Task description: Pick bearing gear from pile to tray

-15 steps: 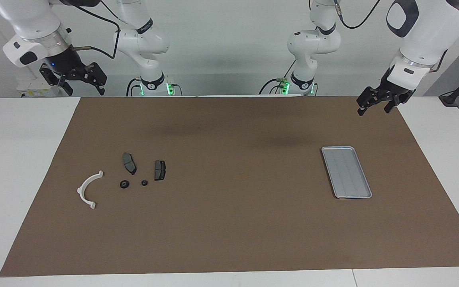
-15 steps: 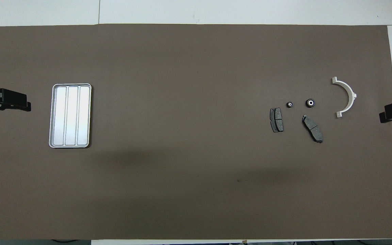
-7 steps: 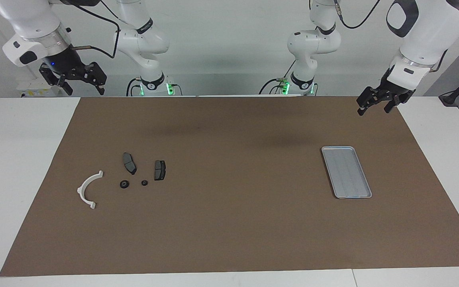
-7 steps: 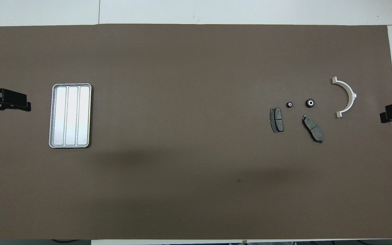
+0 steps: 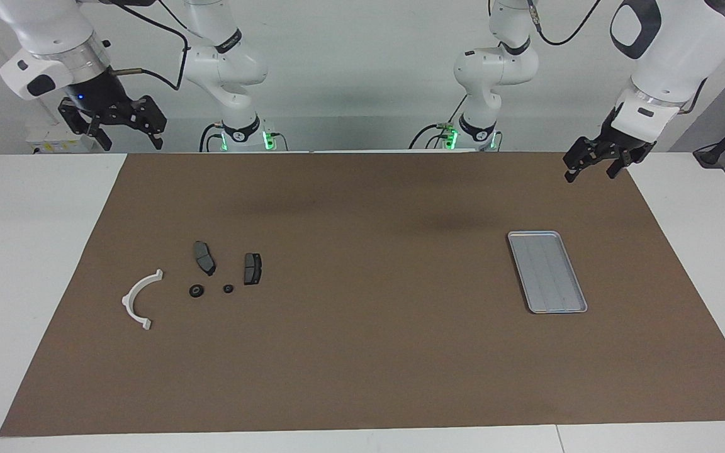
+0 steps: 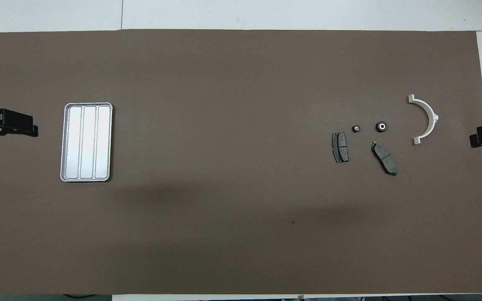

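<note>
Both arms are raised at their own ends of the table. The left gripper point(image 5: 592, 165) hangs well above the table, its fingers spread and pointing down, holding nothing. The right gripper point(image 5: 124, 129) points down too, jaws likewise apart and empty.

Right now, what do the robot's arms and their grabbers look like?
Both arms are white and rounded, with dark bands at the joints and black cables looping off them. Green lights glow at the bases of two other arms. The left gripper and right gripper are black, bony metal jaws.
</note>
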`<act>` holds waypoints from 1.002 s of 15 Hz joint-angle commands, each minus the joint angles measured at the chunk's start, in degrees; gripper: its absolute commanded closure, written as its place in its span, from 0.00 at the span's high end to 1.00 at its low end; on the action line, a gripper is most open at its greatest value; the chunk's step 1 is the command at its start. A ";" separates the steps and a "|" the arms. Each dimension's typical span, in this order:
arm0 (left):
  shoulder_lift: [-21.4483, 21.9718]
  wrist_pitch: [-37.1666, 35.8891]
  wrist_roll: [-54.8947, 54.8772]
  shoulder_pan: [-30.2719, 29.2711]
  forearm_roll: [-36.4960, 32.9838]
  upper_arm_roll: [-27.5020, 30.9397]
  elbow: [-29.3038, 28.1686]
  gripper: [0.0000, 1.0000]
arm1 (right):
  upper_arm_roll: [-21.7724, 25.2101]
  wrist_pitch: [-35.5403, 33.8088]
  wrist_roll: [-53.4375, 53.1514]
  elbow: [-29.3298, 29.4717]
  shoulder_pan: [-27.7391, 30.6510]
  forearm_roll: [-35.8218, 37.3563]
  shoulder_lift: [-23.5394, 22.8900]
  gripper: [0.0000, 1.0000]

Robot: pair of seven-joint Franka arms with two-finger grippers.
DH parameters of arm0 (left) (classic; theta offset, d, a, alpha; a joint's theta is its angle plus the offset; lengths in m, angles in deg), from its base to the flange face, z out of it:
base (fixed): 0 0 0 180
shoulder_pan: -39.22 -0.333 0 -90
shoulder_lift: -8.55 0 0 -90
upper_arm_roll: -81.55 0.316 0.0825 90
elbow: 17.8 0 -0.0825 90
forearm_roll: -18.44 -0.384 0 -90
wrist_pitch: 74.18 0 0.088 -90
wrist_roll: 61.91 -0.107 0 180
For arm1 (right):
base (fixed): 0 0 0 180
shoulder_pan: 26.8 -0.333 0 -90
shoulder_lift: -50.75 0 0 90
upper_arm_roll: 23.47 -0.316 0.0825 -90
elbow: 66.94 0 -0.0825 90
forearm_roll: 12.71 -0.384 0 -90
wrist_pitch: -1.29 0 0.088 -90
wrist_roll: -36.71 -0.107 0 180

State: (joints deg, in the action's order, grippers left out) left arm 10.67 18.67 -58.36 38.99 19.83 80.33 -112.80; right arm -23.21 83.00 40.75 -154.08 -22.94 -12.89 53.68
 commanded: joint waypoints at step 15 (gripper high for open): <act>0.34 -0.48 0.06 0.32 0.73 0.25 0.25 1.00 | 5.63 27.61 3.43 -0.57 -6.23 0.61 -17.68 1.00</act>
State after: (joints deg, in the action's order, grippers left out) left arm 10.67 18.67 -58.36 38.99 19.83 80.33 -112.80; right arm -18.56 108.24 43.63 -155.31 -27.93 -12.85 38.81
